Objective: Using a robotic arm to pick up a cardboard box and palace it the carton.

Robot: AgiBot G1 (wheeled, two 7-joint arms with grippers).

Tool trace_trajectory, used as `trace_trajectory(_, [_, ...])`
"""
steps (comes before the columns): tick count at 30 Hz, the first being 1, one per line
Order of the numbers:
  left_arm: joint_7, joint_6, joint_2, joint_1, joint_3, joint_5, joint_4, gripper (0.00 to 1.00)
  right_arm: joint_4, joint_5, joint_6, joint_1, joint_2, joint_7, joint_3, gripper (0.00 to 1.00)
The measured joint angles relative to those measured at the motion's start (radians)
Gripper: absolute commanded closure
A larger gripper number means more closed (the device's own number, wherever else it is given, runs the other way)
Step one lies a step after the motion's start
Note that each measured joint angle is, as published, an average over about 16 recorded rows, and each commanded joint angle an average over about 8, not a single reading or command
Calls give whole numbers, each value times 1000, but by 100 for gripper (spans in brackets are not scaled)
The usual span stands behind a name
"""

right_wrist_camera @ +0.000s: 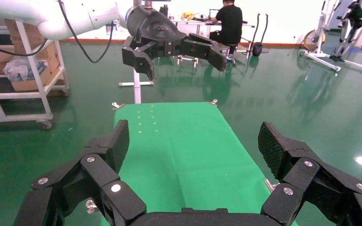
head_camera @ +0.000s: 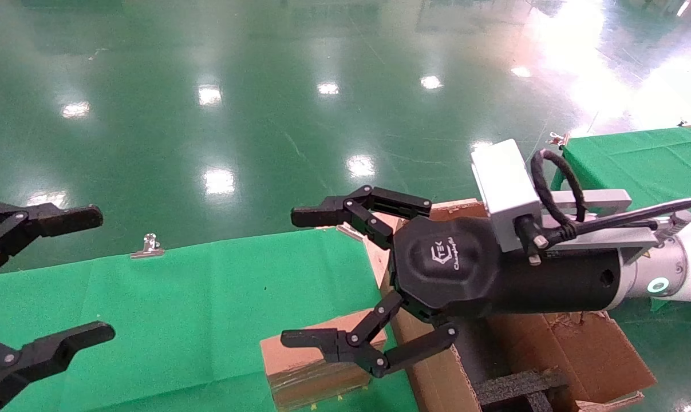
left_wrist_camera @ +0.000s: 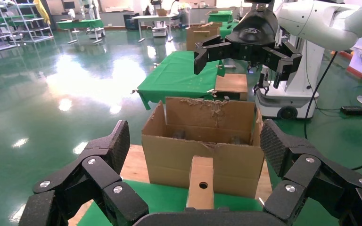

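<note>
The small brown cardboard box [head_camera: 316,366] lies on the green table [head_camera: 179,297], right beside the large carton [head_camera: 574,349] with ragged flaps and black foam inside. In the left wrist view the box [left_wrist_camera: 201,181] shows its round hole, in front of the carton [left_wrist_camera: 169,150]. The white right arm with the green ring [head_camera: 659,284] reaches in from the right. My right gripper [head_camera: 296,277] is open and empty, raised above the box and the carton's near edge. My left gripper [head_camera: 99,273] is open and empty at the table's left, facing the box.
A metal clip [head_camera: 147,246] holds the cloth at the table's far edge. A second green table [head_camera: 637,154] stands at the right. The carton rests on a wooden board [left_wrist_camera: 132,165]. Shiny green floor lies beyond.
</note>
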Motion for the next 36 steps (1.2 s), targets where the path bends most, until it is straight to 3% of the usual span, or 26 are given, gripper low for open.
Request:
trace_trajectory(13, [0, 0, 0, 0, 0, 0, 0, 3, 0, 0, 0, 0, 0, 0, 0, 0])
trace_trajectory(21, [0, 0, 0, 0, 0, 0, 0, 100, 0, 0, 0, 0, 0, 0, 0, 0])
trace_trajectory(29, [0, 0, 0, 0, 0, 0, 0, 100, 2, -40, -4, 19, -2, 5, -18, 0])
trace_trajectory(36, [0, 0, 0, 0, 0, 0, 0, 100, 5, -184, -18, 95, -27, 22, -86, 0])
